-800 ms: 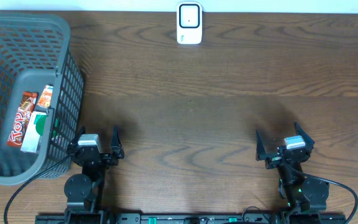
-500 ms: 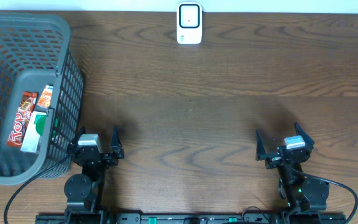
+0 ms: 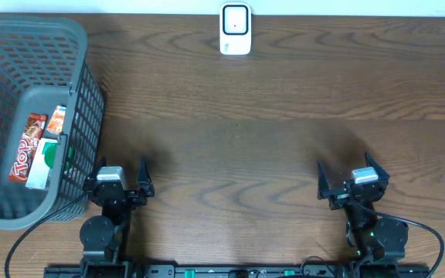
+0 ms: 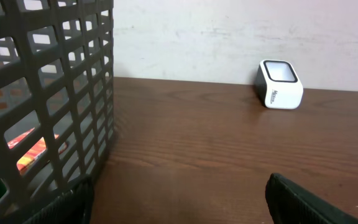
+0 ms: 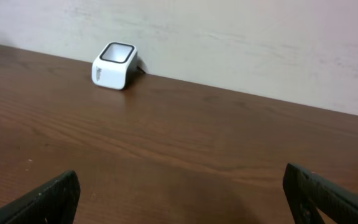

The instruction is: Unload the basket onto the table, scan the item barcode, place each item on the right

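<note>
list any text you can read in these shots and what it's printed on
"Top": on the red snack pack lying in the grey basket, seen from overhead.
Small grey print on the side of the white scanner: too small to read.
Green and white box and orange pack in the basket: any print is too blurred to read.

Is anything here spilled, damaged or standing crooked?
Nothing stands out. The scanner stands upright at the far edge of the table. The packets lie inside the basket, and nothing is spilled. The left gripper and right gripper are open and empty.
</note>
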Motion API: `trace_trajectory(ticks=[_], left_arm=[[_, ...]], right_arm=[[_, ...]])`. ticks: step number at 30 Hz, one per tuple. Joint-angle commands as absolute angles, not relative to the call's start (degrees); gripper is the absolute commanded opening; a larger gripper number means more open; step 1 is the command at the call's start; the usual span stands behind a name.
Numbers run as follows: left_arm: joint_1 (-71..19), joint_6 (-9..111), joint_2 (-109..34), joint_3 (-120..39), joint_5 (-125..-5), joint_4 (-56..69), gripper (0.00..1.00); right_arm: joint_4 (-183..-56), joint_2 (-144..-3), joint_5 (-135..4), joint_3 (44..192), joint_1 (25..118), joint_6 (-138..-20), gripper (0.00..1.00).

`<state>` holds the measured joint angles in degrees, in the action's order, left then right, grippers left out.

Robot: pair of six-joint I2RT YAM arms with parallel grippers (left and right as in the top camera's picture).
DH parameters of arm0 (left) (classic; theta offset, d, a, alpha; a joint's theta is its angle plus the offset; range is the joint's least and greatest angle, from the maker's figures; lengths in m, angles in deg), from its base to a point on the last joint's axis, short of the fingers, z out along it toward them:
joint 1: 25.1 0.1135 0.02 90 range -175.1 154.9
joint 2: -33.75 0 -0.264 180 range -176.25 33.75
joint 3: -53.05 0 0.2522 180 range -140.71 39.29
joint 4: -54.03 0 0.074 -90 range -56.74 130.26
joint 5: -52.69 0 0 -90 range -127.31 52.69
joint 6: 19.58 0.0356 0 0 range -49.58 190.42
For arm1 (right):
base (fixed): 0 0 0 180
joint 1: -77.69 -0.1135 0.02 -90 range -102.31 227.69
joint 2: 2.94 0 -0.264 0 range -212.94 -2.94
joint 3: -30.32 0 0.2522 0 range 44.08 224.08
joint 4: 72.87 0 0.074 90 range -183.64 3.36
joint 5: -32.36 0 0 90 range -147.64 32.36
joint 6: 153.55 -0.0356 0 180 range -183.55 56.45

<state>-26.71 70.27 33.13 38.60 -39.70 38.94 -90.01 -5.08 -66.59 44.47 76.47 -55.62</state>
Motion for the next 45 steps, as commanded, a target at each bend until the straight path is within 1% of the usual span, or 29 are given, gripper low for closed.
trace_trajectory(ticks=[1,21,30,36,38,45], left_arm=[[-26.5,70.8,33.5,39.1,-37.7,36.1,0.87],[-26.5,71.0,33.5,39.1,-37.3,36.2,0.87],[-26.5,70.2,33.5,39.0,-39.4,38.3,0.87],[-26.5,69.4,33.5,39.0,-48.6,38.2,0.87],[-26.5,71.1,33.5,38.7,-51.8,38.2,0.87],[-26.5,73.3,32.2,34.4,-66.9,36.7,0.87]], right_arm=[[-90.3,-5.3,-66.1,44.4,76.1,-56.2,0.99],[-90.3,-5.3,-66.1,44.4,76.1,-56.2,0.99],[-90.3,-5.3,-66.1,44.4,76.1,-56.2,0.99],[-90.3,-5.3,-66.1,44.4,76.1,-56.2,0.99],[-90.3,-5.3,-66.1,44.4,76.1,-56.2,0.99],[-90.3,-5.3,-66.1,44.4,76.1,-56.2,0.99]])
